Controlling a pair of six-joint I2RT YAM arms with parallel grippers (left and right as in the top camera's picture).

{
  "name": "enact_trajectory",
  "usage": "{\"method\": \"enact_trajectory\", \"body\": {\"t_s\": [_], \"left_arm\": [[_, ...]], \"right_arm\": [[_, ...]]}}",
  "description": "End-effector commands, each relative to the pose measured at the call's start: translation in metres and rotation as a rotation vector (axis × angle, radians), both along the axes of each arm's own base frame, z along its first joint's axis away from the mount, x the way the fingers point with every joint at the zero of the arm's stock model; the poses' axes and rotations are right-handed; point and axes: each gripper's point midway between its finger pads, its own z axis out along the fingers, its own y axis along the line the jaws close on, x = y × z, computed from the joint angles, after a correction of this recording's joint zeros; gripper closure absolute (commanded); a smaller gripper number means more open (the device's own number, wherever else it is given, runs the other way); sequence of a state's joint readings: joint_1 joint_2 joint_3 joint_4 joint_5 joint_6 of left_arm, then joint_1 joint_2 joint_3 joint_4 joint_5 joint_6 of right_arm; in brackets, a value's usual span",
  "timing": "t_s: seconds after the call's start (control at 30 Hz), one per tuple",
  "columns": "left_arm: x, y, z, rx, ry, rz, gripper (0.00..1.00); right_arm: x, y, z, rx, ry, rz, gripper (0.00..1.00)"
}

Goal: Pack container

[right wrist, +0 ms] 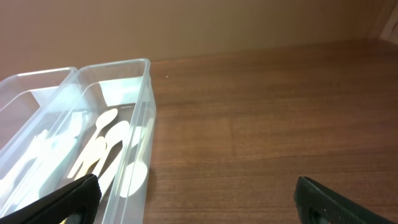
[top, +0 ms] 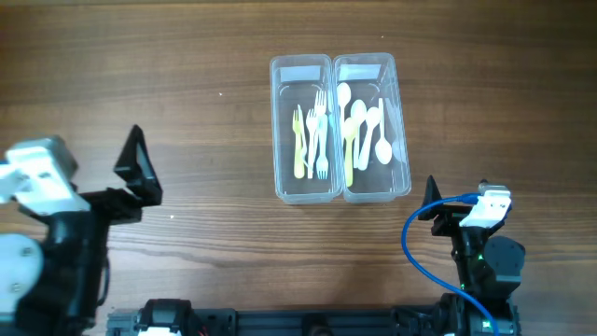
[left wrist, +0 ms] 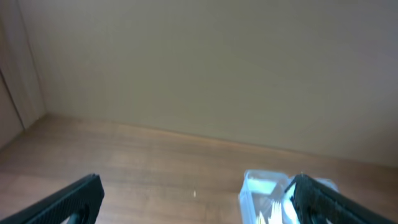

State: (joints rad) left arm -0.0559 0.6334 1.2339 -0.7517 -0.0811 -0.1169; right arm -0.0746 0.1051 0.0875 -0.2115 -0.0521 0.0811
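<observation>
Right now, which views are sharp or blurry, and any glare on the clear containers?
Overhead view: sharp, evenly lit, yellow and white plastic forks distinct. Left wrist view: soft and hazy, the clear plastic fork container smeared. Right wrist view: fairly crisp, but sheen on the clear plastic spoon container washes out its pale spoons.

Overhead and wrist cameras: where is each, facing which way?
Overhead: above the table, looking straight down on fork container and spoon container; left tool, right tool at bottom.
Left wrist: low, facing the far wall; its open fingers frame a container end.
Right wrist: low, looking along the spoon container; open fingers at the corners.
Shared: overhead and right wrist both show the spoons.
</observation>
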Motion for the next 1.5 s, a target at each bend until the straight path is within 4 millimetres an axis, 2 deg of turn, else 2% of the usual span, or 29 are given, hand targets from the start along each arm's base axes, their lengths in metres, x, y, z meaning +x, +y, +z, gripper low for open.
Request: {"method": "enact_trajectory", "body": {"t_s": [0.0,0.33,0.6,0.8,1.17,1.2,1.47], "left_arm": [[0.001,0.0,-0.036,0.002,-0.008,-0.005,0.0],[0.003,0.0,-0.124,0.003,-0.001,-0.004,0.0],[0.007,-0.001,-0.186,0.001,-0.037,-0.004,0.0],[0.01,-0.001,-0.223,0.0,-0.051,-0.004,0.0],[0.016,-0.001,-0.266,0.004,0.039,-0.004,0.0],[0.016,-0.001,-0.276,0.005,0.061,-0.005,0.0],[0.017,-0.001,-0.275,0.005,0.055,-0.005,0.0]], "right_arm": [[0.0,0.004,0.005,0.002,-0.022,0.021,0.0],[0.0,0.004,0.005,0.002,-0.022,0.021,0.0],[0.0,0.004,0.005,0.003,-0.022,0.02,0.0],[0.0,0.004,0.005,0.003,-0.022,0.02,0.0],[0.0,0.004,0.005,0.002,-0.022,0.021,0.0],[0.0,0.004,0.005,0.003,-0.022,0.02,0.0],[0.0,0.004,0.005,0.003,-0.022,0.02,0.0]]}}
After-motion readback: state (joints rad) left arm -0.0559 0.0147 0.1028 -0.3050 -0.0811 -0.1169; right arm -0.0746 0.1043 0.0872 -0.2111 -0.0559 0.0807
